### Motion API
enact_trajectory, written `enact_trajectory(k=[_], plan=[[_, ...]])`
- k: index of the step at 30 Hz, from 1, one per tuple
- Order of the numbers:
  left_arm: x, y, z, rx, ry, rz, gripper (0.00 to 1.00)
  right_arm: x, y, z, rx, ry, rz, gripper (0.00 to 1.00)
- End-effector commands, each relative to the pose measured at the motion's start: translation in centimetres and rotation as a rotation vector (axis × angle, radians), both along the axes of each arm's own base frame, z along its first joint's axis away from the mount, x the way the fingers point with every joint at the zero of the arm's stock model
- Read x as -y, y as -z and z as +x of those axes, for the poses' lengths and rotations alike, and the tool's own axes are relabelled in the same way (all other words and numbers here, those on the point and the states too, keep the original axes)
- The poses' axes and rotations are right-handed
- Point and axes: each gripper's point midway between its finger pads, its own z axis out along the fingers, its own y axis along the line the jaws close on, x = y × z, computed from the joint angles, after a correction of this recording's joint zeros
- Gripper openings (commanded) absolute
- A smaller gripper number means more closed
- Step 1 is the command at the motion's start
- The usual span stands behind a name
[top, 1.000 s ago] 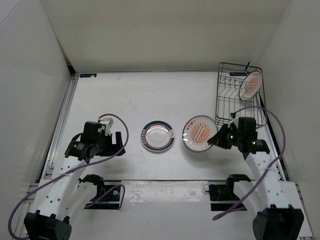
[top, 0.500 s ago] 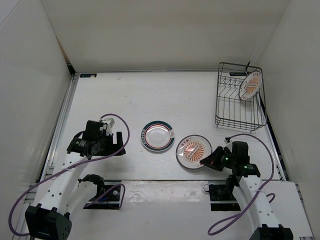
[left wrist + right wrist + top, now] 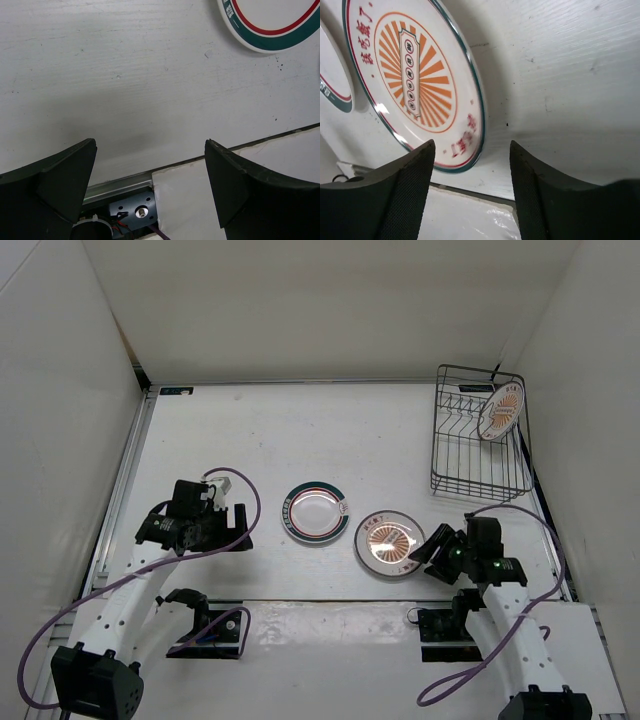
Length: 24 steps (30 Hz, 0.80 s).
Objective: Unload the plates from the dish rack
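One sunburst plate (image 3: 390, 543) lies flat on the table near the front edge. My right gripper (image 3: 430, 551) is open at its right rim and holds nothing. In the right wrist view the plate (image 3: 410, 80) fills the upper left and my right gripper (image 3: 470, 146) stands with its jaws apart, the rim just ahead of them. A teal-ringed plate (image 3: 316, 512) lies flat to the left. Another sunburst plate (image 3: 500, 410) stands upright in the black wire dish rack (image 3: 478, 475) at the back right. My left gripper (image 3: 240, 527) is open and empty left of the teal plate (image 3: 270, 30).
White walls close in the table on the left, back and right. The dish rack sits against the right wall. The table's front edge and the arm mounts (image 3: 445, 620) lie just in front of the sunburst plate. Purple cables (image 3: 530, 540) loop round both arms.
My right gripper carried the sunburst plate from beside the rack down to the table front, set it flat and opened, letting it go. The left arm barely moved.
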Motion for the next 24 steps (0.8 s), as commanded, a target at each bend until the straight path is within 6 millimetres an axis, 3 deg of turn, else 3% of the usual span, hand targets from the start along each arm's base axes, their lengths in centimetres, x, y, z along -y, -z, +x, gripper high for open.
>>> enact_trajectory(k=[1, 4, 8, 9, 10, 11, 12, 13, 14, 15, 16, 17, 18, 19, 20, 21, 22, 23, 24], plan=[[0.5, -0.6, 0.3, 0.028, 0.012, -0.024, 1.0, 2.0, -1.6, 0.1, 0.018, -0.003, -0.132, 0.64], [0.6, -0.7, 0.2, 0.029, 0.016, -0.028, 1.0, 2.3, -3.8, 0.9, 0.076, 0.012, -0.151, 0.64], [0.6, -0.7, 0.2, 0.031, 0.017, -0.03, 1.0, 2.9, -9.4, 4.1, 0.25, 0.043, -0.179, 0.59], [0.7, -0.8, 0.2, 0.036, 0.018, -0.036, 1.0, 4.3, -11.2, 5.5, 0.287, 0.096, -0.247, 0.59], [0.6, -0.8, 0.3, 0.04, 0.017, -0.033, 1.0, 4.9, -13.8, 6.6, 0.341, 0.126, -0.273, 0.62], [0.7, -0.8, 0.2, 0.04, 0.019, -0.036, 1.0, 5.6, -14.6, 7.5, 0.335, 0.138, -0.312, 0.69], [0.6, -1.0, 0.3, 0.047, 0.018, -0.037, 1.0, 7.4, -19.0, 9.7, 0.406, 0.21, -0.391, 0.75], [0.6, -1.0, 0.3, 0.048, 0.016, -0.035, 1.0, 8.7, -20.4, 10.6, 0.429, 0.25, -0.457, 0.81], [0.6, -1.1, 0.3, 0.054, 0.014, -0.034, 1.0, 9.6, -20.0, 12.6, 0.384, 0.241, -0.51, 0.85], [0.6, -1.0, 0.3, 0.052, 0.014, -0.035, 1.0, 10.0, -24.4, 14.3, 0.48, 0.276, -0.513, 0.9], [0.5, -0.9, 0.2, 0.05, 0.013, -0.031, 1.0, 10.2, -25.8, 15.7, 0.506, 0.287, -0.524, 0.9], [0.5, -1.0, 0.3, 0.057, 0.012, -0.034, 1.0, 12.2, -23.5, 18.1, 0.384, 0.329, -0.549, 0.9], [0.5, -1.1, 0.3, 0.058, 0.012, -0.036, 1.0, 13.0, -28.0, 19.4, 0.457, 0.379, -0.546, 0.9], [0.6, -1.0, 0.2, 0.055, 0.015, -0.035, 1.0, 14.9, -28.4, 19.8, 0.428, 0.445, -0.579, 0.9], [0.6, -1.1, 0.2, 0.059, 0.017, -0.037, 1.0, 16.6, -26.4, 21.6, 0.339, 0.477, -0.605, 0.9], [0.7, -1.1, 0.1, 0.056, 0.023, -0.036, 1.0, 18.1, -30.0, 22.2, 0.394, 0.54, -0.621, 0.9], [0.6, -1.2, 0.1, 0.061, 0.023, -0.03, 1.0, 19.3, -29.1, 22.8, 0.339, 0.586, -0.64, 0.9], [0.5, -1.2, 0.1, 0.065, 0.022, -0.022, 1.0, 20.4, -30.2, 23.5, 0.363, 0.658, -0.645, 0.9], [0.5, -1.4, 0.1, 0.071, 0.022, -0.026, 1.0, 21.5, -29.6, 24.2, 0.351, 0.69, -0.651, 0.9]])
